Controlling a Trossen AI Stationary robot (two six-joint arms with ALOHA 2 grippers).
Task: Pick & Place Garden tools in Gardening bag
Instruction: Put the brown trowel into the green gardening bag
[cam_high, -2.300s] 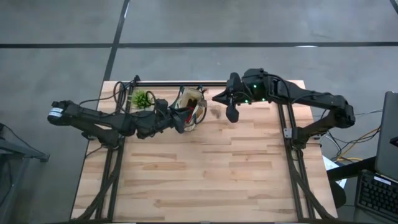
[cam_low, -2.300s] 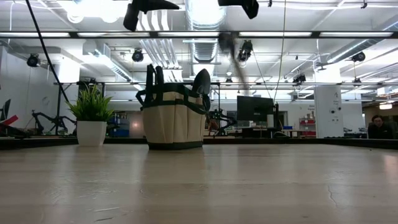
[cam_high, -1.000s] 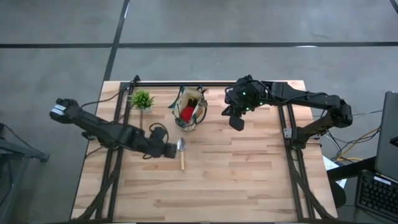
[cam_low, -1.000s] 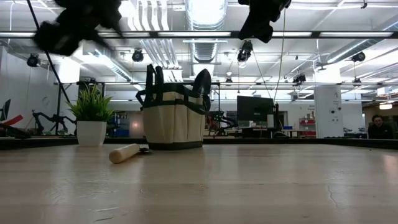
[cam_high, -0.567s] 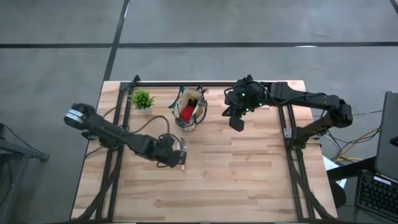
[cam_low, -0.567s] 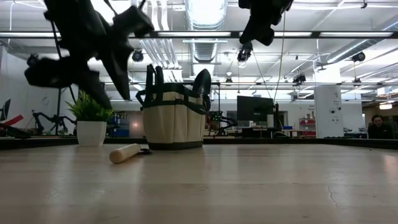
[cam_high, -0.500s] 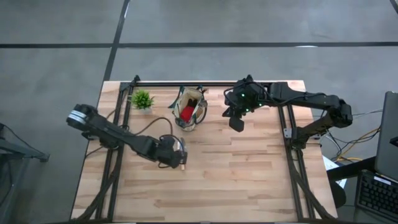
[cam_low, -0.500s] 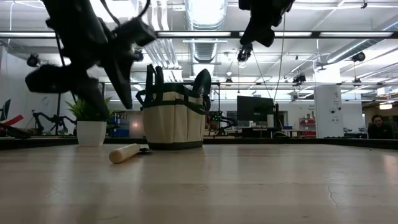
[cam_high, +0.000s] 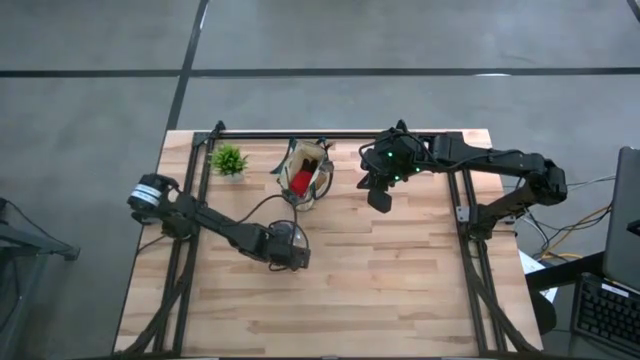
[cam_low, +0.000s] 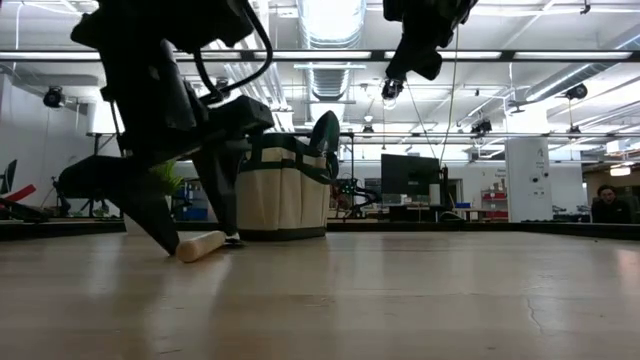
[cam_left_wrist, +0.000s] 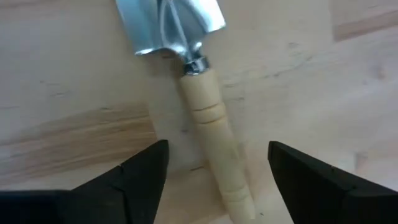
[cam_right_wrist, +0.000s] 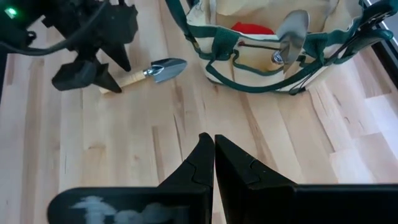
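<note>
A trowel with a light wooden handle (cam_left_wrist: 214, 143) and a metal blade (cam_left_wrist: 171, 25) lies flat on the table in front of the gardening bag (cam_high: 305, 175). My left gripper (cam_left_wrist: 216, 149) is open and low over it. Its two fingers stand on either side of the handle (cam_low: 200, 245), and a gap shows on both sides. The beige bag with dark trim stands upright (cam_low: 280, 195) and holds a red item (cam_right_wrist: 252, 28), another trowel (cam_right_wrist: 292, 31) and dark handles. My right gripper (cam_right_wrist: 213, 155) is shut and empty, held high to the right of the bag (cam_high: 380, 198).
A small green potted plant (cam_high: 228, 160) stands at the far left, next to the bag. A dark rail (cam_high: 290, 134) runs along the table's far edge. The bare wooden table top (cam_high: 400, 290) stretches over the near half and the right side.
My left gripper has gone toward the table's near edge and come down from high above the table. Its open fingers now stand astride the trowel's handle at table height. The trowel has come to lie on the table.
</note>
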